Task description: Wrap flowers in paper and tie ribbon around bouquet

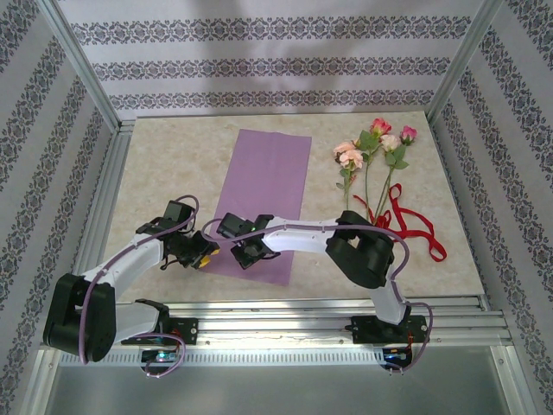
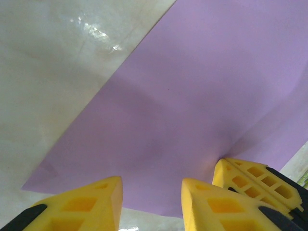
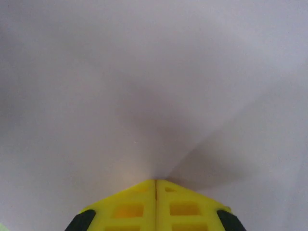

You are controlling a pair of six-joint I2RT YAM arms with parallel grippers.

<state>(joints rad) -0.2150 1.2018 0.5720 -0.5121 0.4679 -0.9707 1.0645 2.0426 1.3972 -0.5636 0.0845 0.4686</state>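
**Right pincer** (image 3: 155, 184): I have my two yellow fingers pressed flat together with no gap between them. They are clamped on the paper (image 3: 144, 72). The sheet puckers up to my fingertips, and creases fan away from that point. The grip sits at the near end of the sheet, roughly midway along its near edge.

**Left pincer** (image 2: 151, 185): My fingers stand apart, with a clear gap between the yellow tips. They hang over the same near edge, just inside the sheet's near-left corner. That corner lies just to the left of my left finger, and the edge of the sheet runs across the gap. I cannot tell whether either tip touches the sheet. My right pincer is just beside this one, on its right.

**Paper, outward from both pincers:** The sheet is lilac face up. It stretches away from my fingertips across the pale table (image 1: 173, 164), and is flat beyond the pucker.

**Flowers** (image 1: 371, 147): These lie on the table well to the right of my right pincer and farther out, apart from the sheet. The heads point away and the stems point toward me.

**Ribbon** (image 1: 415, 226): This is red and lies in loose loops by the stem ends, to the right of my right pincer.
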